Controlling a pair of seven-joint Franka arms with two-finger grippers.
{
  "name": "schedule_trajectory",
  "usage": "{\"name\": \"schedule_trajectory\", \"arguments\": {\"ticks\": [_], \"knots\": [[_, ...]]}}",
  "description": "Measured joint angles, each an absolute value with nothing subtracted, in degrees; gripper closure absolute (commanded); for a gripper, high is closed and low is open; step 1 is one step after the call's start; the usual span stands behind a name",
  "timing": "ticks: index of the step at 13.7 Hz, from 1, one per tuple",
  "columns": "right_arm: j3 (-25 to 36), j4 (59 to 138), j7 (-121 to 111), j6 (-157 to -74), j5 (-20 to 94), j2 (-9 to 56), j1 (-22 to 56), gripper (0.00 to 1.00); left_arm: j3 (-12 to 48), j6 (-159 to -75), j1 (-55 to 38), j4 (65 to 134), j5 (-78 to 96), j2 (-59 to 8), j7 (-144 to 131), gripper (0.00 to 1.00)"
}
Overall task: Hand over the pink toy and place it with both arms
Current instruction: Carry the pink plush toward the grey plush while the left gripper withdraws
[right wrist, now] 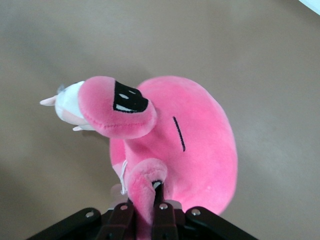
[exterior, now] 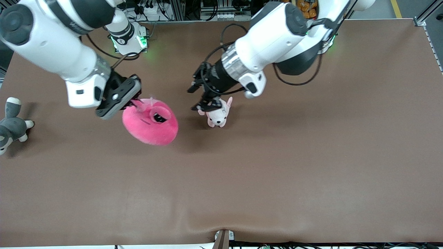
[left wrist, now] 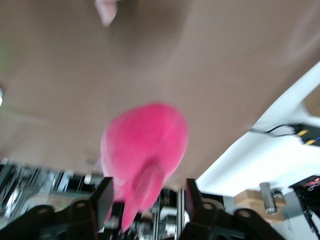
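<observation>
Now you see the right gripper [exterior: 133, 101] clenched on a small limb of the pink toy [exterior: 150, 121], and the toy hangs from it above the table [exterior: 311, 155], at about 4 o'clock from the fingertips. The left gripper [exterior: 198, 97] has its fingers spread apart and holds nothing; in the front view it is at 3 o'clock from the toy, just over the small pale puppy plush [exterior: 218, 116]. A grey plush animal [exterior: 12, 124] lies at the right arm's end of the table.
</observation>
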State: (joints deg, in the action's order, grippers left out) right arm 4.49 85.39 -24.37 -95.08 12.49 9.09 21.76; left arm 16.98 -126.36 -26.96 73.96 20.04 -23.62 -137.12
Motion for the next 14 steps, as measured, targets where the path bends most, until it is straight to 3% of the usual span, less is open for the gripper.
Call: {"name": "schedule_trajectory", "arguments": {"ticks": [3,8,14], "knots": [[4.56,85.85,-26.52,-93.60,12.46,9.23,17.16,1.00,16.94,-117.31,-24.16,73.89,11.54,-21.51,-129.50,0.00],[4.68,89.01,-33.42,-93.45,10.48,10.08,11.33,1.00,16.65,-109.82,-21.33,74.55,2.43,-22.23,-110.23,0.00],[4.71,89.75,-39.61,-94.28,7.66,13.96,6.98,1.00,16.37,-97.61,-9.13,74.19,0.84,-21.46,-80.97,0.00]]}}
